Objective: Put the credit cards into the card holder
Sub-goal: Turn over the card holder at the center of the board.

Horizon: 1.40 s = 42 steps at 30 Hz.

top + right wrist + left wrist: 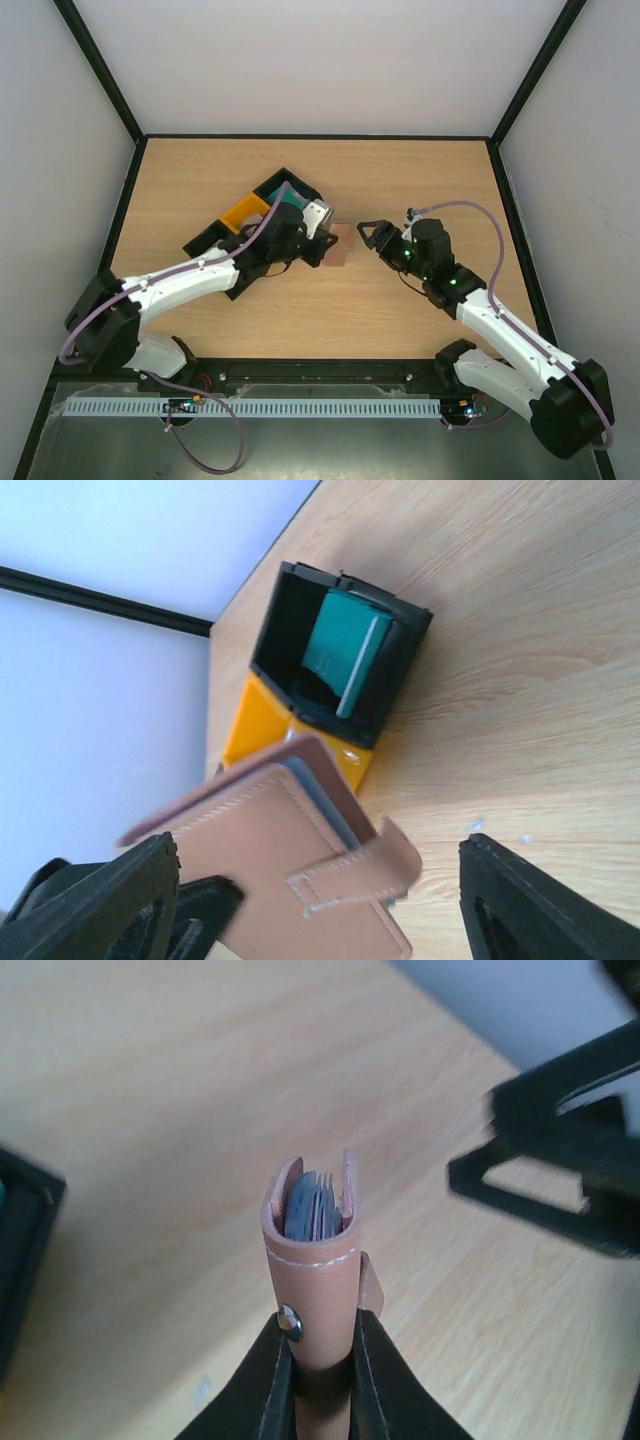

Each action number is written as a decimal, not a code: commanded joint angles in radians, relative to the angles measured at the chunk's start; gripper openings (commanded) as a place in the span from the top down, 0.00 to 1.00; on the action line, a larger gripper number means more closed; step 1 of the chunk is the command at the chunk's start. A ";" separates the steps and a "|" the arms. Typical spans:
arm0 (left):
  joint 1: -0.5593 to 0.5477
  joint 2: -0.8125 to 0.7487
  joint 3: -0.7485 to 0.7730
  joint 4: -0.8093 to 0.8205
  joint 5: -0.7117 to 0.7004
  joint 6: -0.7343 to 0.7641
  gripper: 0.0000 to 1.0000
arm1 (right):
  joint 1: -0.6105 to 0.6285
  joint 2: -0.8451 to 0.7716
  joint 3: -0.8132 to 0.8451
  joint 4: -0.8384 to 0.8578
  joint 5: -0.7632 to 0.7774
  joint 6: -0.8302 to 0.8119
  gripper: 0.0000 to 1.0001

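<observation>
My left gripper (320, 1326) is shut on the pinkish-brown card holder (312, 1250) and holds it above the table, spine toward the camera, with blue-grey pockets showing at its open end. From above, the holder (342, 250) sits between both grippers. My right gripper (320, 895) is open and empty, its fingers to the right of the holder (265, 845) and apart from it, with the tab hanging loose. Teal credit cards (345, 648) stand in a black tray (405, 670). The red-and-white cards are out of view.
A yellow tray (243, 213) and black trays (300, 186) lie at the back left, partly under my left arm (200, 275). The right gripper (560, 1165) shows blurred on the right of the left wrist view. Black frame edges bound the table.
</observation>
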 commanded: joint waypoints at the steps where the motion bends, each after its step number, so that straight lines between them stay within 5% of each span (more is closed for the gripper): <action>1: -0.062 -0.103 -0.020 0.191 -0.165 0.273 0.98 | -0.001 -0.076 0.051 -0.039 -0.065 0.153 0.23; 8: -0.134 -0.200 -0.105 0.413 -0.163 0.785 0.98 | 0.000 -0.159 0.065 0.103 -0.144 0.357 0.20; 17: -0.194 -0.184 -0.182 0.620 -0.263 1.294 0.98 | 0.000 -0.149 0.098 0.079 -0.181 0.354 0.21; 22: -0.221 -0.172 -0.200 0.692 -0.297 1.466 0.98 | 0.000 -0.089 0.151 -0.031 -0.194 0.296 0.33; 26: -0.231 -0.159 -0.213 0.746 -0.328 1.511 0.97 | -0.001 -0.094 0.138 -0.026 -0.199 0.312 0.57; 28: -0.239 -0.147 -0.202 0.749 -0.359 1.467 0.89 | -0.001 -0.104 0.122 -0.001 -0.195 0.331 0.75; 30: -0.253 -0.132 -0.194 0.789 -0.427 1.363 0.62 | -0.001 -0.119 0.105 0.050 -0.185 0.348 0.89; 35: -0.280 -0.159 -0.173 0.738 -0.567 0.982 0.20 | -0.001 -0.150 0.110 0.121 -0.095 0.290 0.95; 37: -0.274 -0.192 -0.114 0.582 -0.614 0.675 0.12 | -0.002 -0.164 0.123 0.126 -0.040 0.228 0.95; 39: -0.235 -0.195 0.035 0.249 -0.622 0.299 0.11 | -0.001 -0.180 0.128 0.133 0.007 0.172 0.95; 42: -0.211 -0.202 0.132 0.057 -0.532 0.003 0.10 | 0.000 -0.201 0.127 0.179 0.041 0.102 0.96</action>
